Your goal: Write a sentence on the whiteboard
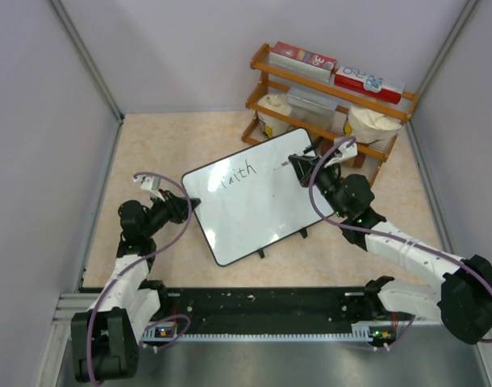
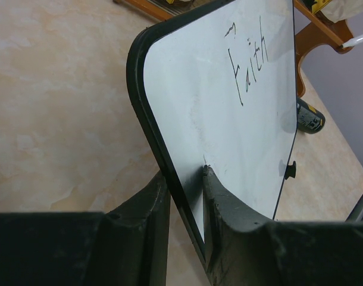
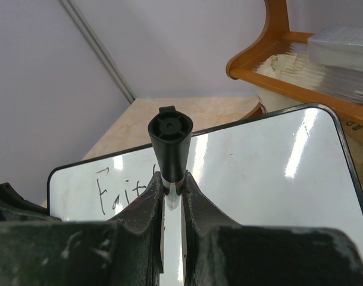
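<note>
Far on the beige tabletop (image 1: 149, 145), a wooden rack (image 1: 294, 78); on its top 2 red-white boxes (image 1: 302, 55), below white tubs (image 1: 373, 125).

Left arm (image 1: 135, 266) reaches forward, left pincer (image 2: 185, 174) clamped on a flat white black-rimmed whiteboard (image 2: 229, 137); right arm (image 1: 401, 251) stretches out, right pincer (image 3: 172, 183) gripping a black-capped marker (image 3: 170, 140).

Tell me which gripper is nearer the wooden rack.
Right. The right gripper, holding a marker, is over the whiteboard at the corner beside the rack; the left gripper clamps its opposite edge.
</note>
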Motion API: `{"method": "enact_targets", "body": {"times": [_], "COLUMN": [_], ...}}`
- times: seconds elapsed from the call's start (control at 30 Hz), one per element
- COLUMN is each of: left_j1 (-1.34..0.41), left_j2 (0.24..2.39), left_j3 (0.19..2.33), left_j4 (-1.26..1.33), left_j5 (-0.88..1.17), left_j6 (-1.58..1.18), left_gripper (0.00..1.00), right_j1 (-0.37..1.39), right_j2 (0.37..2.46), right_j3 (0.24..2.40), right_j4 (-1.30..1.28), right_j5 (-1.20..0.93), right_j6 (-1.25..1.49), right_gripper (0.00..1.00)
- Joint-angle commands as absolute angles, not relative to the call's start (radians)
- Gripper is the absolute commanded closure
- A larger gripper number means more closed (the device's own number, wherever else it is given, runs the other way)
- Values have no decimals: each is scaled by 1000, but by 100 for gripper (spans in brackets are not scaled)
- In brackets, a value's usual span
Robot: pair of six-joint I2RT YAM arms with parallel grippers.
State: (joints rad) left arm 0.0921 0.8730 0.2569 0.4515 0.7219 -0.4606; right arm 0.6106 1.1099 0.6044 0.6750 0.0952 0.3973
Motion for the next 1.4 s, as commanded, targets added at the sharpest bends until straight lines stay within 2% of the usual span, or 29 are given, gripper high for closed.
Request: {"method": "enact_targets", "body": {"times": [0.0,0.73,1.37], "left_j1": [94,94,94], "left_j2": [868,871,884], "left_j3": [244,242,244], "left_j4": [469,479,488], "left_j5": [681,687,696], "left_j6": [-359,-365,-365], "left_gripper": [100,100,100], "right_j1": [594,574,569], "right_j2": [1134,1167,1426], "right_j3": [670,719,930], "right_j4": [663,617,643], "right_j5": [64,51,25], "right_j6": [407,364,310], "right_gripper": [100,100,100]}}
